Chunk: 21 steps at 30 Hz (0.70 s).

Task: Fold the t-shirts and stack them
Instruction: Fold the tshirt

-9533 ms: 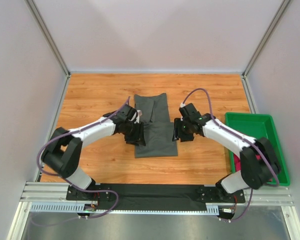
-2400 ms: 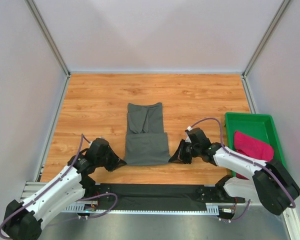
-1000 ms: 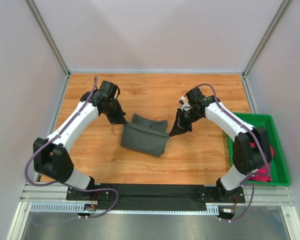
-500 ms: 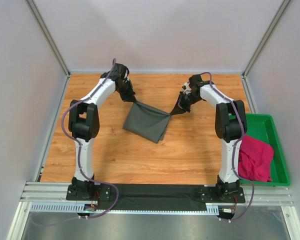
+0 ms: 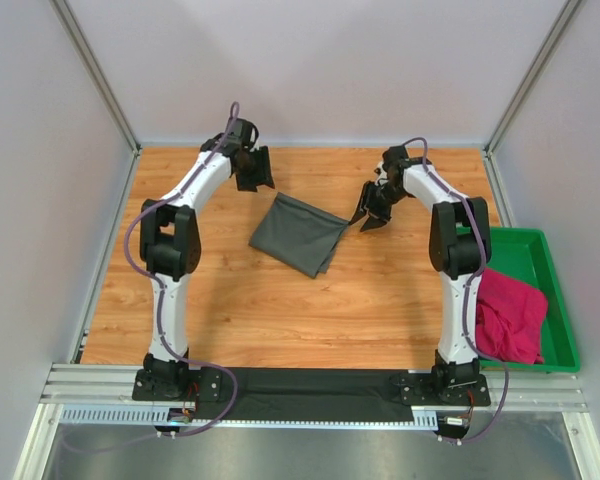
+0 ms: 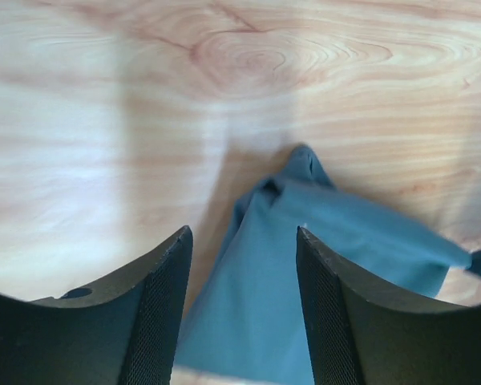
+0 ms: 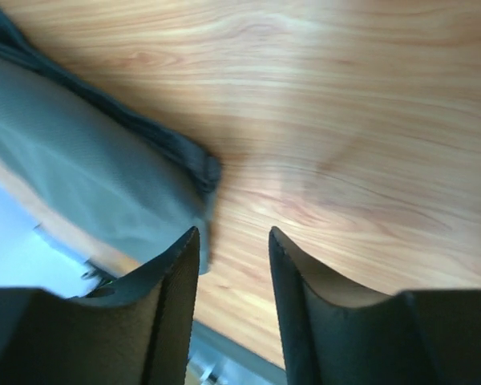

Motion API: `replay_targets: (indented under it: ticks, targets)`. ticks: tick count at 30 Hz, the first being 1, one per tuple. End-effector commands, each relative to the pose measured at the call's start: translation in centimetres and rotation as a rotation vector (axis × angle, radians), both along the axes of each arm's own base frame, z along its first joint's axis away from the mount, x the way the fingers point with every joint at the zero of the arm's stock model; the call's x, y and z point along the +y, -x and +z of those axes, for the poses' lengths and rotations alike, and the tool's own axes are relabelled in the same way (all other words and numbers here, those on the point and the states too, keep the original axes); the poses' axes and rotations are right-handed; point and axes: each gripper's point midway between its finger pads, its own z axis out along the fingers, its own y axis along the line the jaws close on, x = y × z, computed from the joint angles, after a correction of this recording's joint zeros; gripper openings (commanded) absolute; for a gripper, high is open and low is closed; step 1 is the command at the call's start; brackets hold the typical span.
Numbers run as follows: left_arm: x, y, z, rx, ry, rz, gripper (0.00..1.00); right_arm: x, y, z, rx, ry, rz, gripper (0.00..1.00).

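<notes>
Cloth lies in two places. A dark charcoal-grey cloth t-shirt (image 5: 298, 233), folded into a flat rectangle and turned askew, rests on the wood-grain bench (image 5: 200, 290) in its far half, roughly midway between the left and right edges. A bright magenta-pink cloth t-shirt (image 5: 507, 315) is heaped, unfolded, in the near end of a green plastic tray (image 5: 525, 245) that sits along the right edge of the bench.

Both arms reach out toward the far edge. The left hand (image 5: 250, 168) is close to the far edge, left of centre, just beyond the grey shirt's far corner and apart from it. In the left wrist view its fingers (image 6: 164, 313) are spread wide with nothing between them, and the shirt's corner (image 6: 305, 241) lies on the wood ahead. The right hand (image 5: 372, 212) is just off the shirt's right corner. In the right wrist view its fingers (image 7: 293, 305) are likewise parted and empty, with the shirt's folded edge (image 7: 104, 176) off to one side of them.
</notes>
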Motion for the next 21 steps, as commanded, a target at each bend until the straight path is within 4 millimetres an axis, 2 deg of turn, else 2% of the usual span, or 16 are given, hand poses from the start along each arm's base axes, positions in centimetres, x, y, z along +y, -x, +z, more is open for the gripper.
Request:
replay_targets:
  ticks: [1,2,3,4,5,8,9,12,13,14,15,16,18,19,20,21]
  targets:
    - [3.2,0.3,9.7,-0.242,-0.107,0.007,0.62,-3.1,-1.7,5.0,-0.197,0.203,0.007,0.43]
    - [3.4,1.0,9.7,-0.238,-0.114,-0.008,0.62,-3.1,-1.6,5.4,-0.212,0.227,0.015,0.44]
    - [3.4,2.0,8.5,-0.206,-0.11,-0.025,0.61,-2.6,-1.3,6.5,-0.254,0.25,0.036,0.48]
    - [3.2,2.8,9.1,-0.212,-0.091,-0.032,0.59,-2.8,-1.4,6.7,-0.279,0.29,0.04,0.48]
    - [2.9,3.6,7.6,-0.192,-0.07,-0.05,0.57,-2.3,-1.0,6.8,-0.291,0.292,0.055,0.49]
    - [0.3,4.9,7.2,-0.194,0.063,-0.142,0.45,0.5,-0.9,7.7,-0.34,0.212,0.073,0.49]
    - [-1.1,5.5,7.3,-0.192,0.131,-0.195,0.39,2.4,-0.9,7.9,-0.341,0.121,0.062,0.43]
    - [-3.9,5.2,6.8,-0.225,0.292,-0.265,0.24,5.2,-1.6,7.4,-0.361,-0.051,0.029,0.21]
    - [-4.6,5.0,6.1,-0.226,0.336,-0.273,0.21,6.7,-1.5,8.1,-0.334,-0.16,-0.005,0.15]
    - [-5.3,4.2,6.1,-0.279,0.377,-0.289,0.18,7.6,-2.9,8.8,-0.402,-0.226,-0.015,0.09]
    - [-6.2,4.3,6.2,-0.268,0.443,-0.302,0.11,8.1,-2.9,8.6,-0.399,-0.262,-0.022,0.01]
    - [-6.7,4.0,4.9,-0.254,0.466,-0.303,0.09,8.7,-2.4,8.2,-0.36,-0.319,-0.027,0.0]
    - [-7.4,3.0,5.0,-0.282,0.524,-0.316,0.06,9.4,-3.0,7.1,-0.356,-0.369,-0.02,0.0]
    - [-7.8,2.7,3.6,-0.246,0.553,-0.302,0.06,9.7,-2.8,6.6,-0.335,-0.391,-0.011,0.0]
    - [-8.1,2.1,3.7,-0.261,0.571,-0.305,0.06,9.8,-3.3,6.0,-0.338,-0.406,-0.022,0.0]
    - [-8.3,1.8,2.1,-0.235,0.576,-0.296,0.05,9.7,-3.5,5.6,-0.34,-0.415,-0.03,0.0]
